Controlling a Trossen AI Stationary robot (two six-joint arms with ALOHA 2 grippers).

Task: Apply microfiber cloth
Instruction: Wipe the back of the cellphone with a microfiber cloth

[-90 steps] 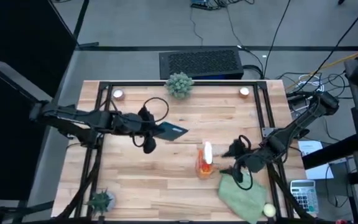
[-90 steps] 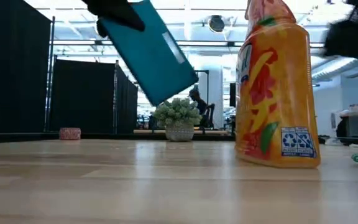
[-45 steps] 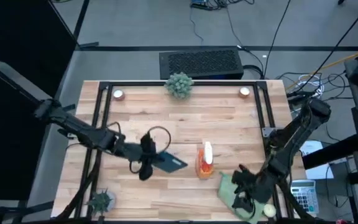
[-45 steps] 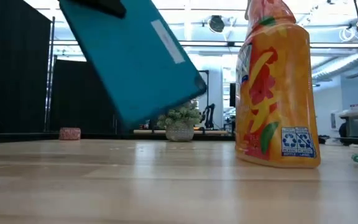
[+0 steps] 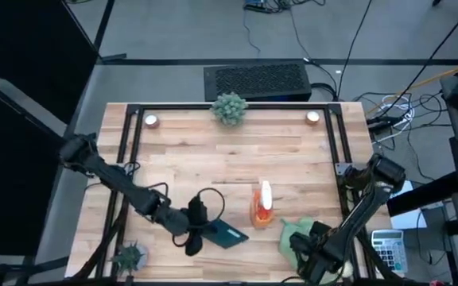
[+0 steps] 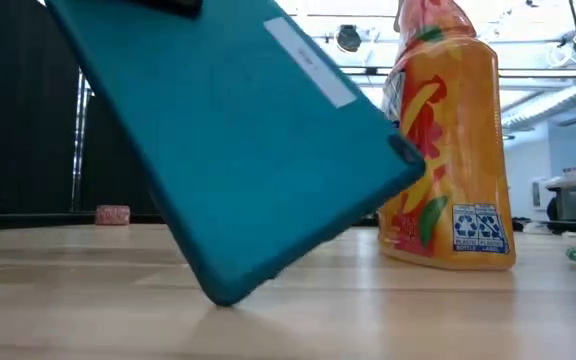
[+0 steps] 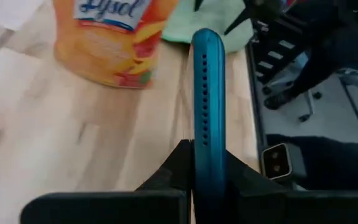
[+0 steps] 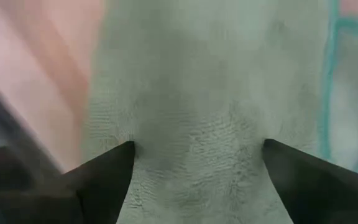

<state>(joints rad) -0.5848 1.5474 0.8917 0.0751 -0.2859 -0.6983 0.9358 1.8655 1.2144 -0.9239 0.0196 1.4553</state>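
Note:
My left gripper [image 5: 199,232] is near the table's front edge, shut on a teal tablet [image 5: 229,236] that fills the low view [image 6: 238,160]. The pale green microfiber cloth [image 5: 296,236] lies flat at the front right, just right of an orange spray bottle [image 5: 261,206]. My right gripper [image 5: 312,256] stands over the cloth, pointing down. Its open fingers are spread across the fuzzy fabric [image 8: 197,93]. The cloth's far edge [image 7: 213,22] also shows past the tablet in the left wrist view. My left gripper pinches the tablet's end [image 7: 207,171] between its two fingers, one on each flat face, coming from the table's left. The tablet is tilted, its lowest corner [image 6: 218,295] at or just above the tabletop; I cannot tell if it touches. My right gripper's fingertips [image 8: 128,152] come from above onto the cloth's middle. The fabric between them [image 8: 197,168] shows fine wrinkles and lies on the table.
The orange bottle [image 6: 448,140] stands upright between tablet and cloth. A round green plant ball [image 5: 229,107] sits at the far edge, a small spiky plant [image 5: 130,256] at the front left. Two small round objects [image 5: 151,120] [image 5: 313,117] lie near the far corners.
My left gripper has carried the tablet from the table's middle toward the near edge and down, close to the tabletop. My right gripper has moved toward the near edge, from beside the bottle to over the cloth, and gone down onto it.

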